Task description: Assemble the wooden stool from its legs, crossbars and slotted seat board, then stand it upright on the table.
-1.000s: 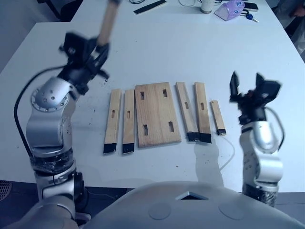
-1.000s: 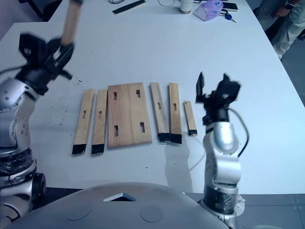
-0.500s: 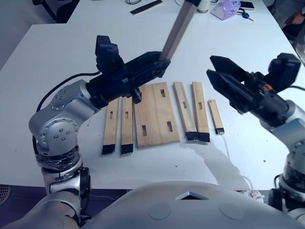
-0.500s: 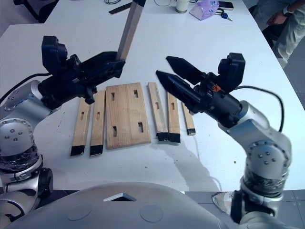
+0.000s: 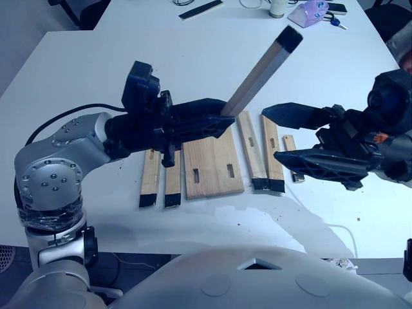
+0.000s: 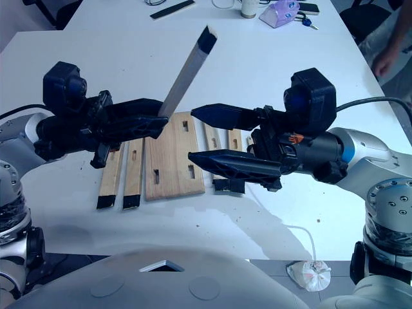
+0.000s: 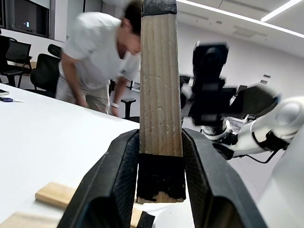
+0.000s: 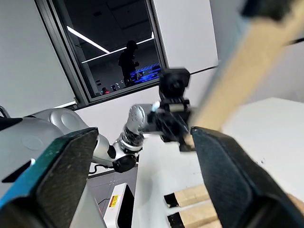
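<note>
One crossbar is clenched at its lower end by the left claw (image 5: 220,122), slanting up and rightward, black-capped end highest; right claw (image 5: 270,133) gapes empty.

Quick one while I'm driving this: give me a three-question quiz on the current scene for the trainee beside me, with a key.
1. True or false: the right gripper is shut on a crossbar.
2. What does the left gripper hold? A) the slotted board; B) a black-tipped wooden bar, raised and tilted; C) nothing.
3. Fill in: ___ wooden strips lie flat on the robot's left of the seat board.

Key: 1 false, since it is open and empty; 2 B; 3 two.
</note>
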Robot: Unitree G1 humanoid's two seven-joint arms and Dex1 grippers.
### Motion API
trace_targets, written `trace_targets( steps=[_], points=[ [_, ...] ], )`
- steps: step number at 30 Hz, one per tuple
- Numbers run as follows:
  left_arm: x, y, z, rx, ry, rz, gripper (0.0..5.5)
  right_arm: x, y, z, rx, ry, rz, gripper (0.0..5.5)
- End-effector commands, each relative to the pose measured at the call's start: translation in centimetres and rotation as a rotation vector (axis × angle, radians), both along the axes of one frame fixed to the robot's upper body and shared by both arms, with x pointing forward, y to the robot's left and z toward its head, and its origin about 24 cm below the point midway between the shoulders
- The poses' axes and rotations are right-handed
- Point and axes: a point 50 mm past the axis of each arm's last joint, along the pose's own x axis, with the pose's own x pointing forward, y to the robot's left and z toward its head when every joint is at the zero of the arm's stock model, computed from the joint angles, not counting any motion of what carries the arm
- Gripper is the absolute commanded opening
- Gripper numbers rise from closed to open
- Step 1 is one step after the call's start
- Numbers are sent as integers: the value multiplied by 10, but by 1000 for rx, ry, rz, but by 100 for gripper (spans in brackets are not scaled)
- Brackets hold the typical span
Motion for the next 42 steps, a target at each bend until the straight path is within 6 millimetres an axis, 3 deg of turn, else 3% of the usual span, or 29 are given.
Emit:
trace_targets(
  steps=[1, 6, 16, 32, 39, 42],
  points=[
    [-6, 1, 5, 19, -20, -31, 130, 11, -6, -7, -43, 24, -62, 361],
    [-18, -1, -6, 78, -19, -65, 130, 16, -6, -8, -43, 42, -43, 361],
    [-26, -7, -10, 110, -55, -108, 130, 12, 7, 1, -10, 14, 22, 361],
    [-30, -4, -23, 170, -52, -113, 130, 9, 10, -4, -88, 3, 58, 138],
    [-23, -2, -28, 192, -18, -71, 130, 8, 8, -8, -145, -11, 54, 132],
    [-16, -1, -28, 160, 13, -29, 190, 9, 6, -14, -181, -19, 26, 130]
  ],
)
